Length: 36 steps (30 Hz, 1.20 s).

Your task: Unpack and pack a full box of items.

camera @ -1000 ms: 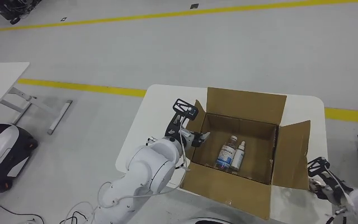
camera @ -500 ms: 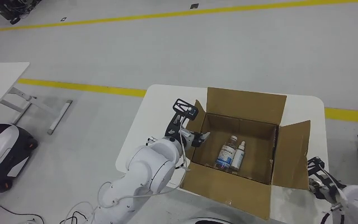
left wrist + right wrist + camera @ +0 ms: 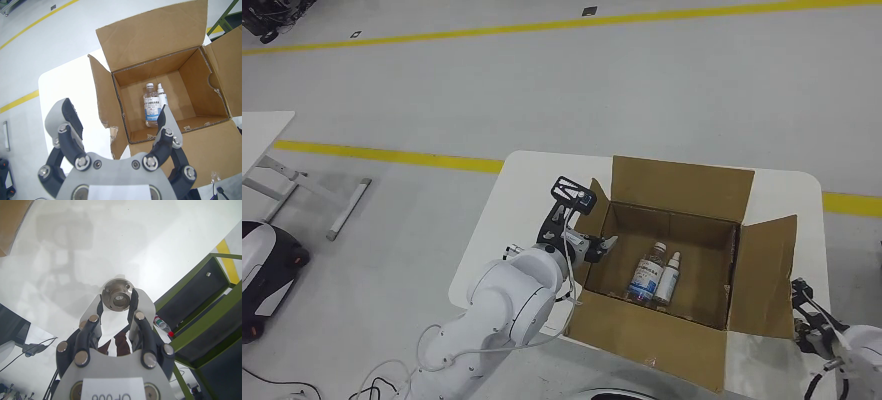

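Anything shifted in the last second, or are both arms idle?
The right hand, part open by a metal fitting, slid slightly toward the box flap at the table near corner. No grasp or release is visible. The left hand stays open by the box's left flap, and the two bottles lie inside as before.

A pale grey floor [image 3: 692, 90] spreads all around, crossed by two yellow lines [image 3: 382, 154]. The white desk [image 3: 512, 220] has rounded corners. A second white table [image 3: 260, 135] stands to the left. Near the desk is a green metal rack [image 3: 208, 313], with a red-capped plastic bottle [image 3: 162, 326] lying by it.
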Each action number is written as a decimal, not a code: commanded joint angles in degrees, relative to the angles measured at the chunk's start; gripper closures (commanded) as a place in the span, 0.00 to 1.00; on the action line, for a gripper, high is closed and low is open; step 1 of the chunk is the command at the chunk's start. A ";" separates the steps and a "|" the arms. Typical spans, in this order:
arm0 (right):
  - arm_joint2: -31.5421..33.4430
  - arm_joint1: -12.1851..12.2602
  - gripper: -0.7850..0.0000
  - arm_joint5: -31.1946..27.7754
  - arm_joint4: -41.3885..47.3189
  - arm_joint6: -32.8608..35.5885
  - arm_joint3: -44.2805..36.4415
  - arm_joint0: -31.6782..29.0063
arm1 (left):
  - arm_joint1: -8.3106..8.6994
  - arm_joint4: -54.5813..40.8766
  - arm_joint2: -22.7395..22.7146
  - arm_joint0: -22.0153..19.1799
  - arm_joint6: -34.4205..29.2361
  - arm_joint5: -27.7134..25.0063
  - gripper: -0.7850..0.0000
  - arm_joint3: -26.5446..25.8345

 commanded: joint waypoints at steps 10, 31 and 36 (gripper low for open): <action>-1.01 0.29 0.75 0.91 0.08 0.00 0.61 0.53 | 0.00 0.00 0.00 0.00 0.00 0.00 0.00 0.00; 0.69 1.20 1.00 2.56 1.86 0.10 -3.53 -0.56 | 0.00 0.00 0.00 0.00 0.00 0.00 0.00 0.00; 5.16 1.81 1.00 3.31 4.25 -0.12 -8.00 -3.02 | 0.00 0.00 0.00 0.00 0.00 0.00 0.00 0.00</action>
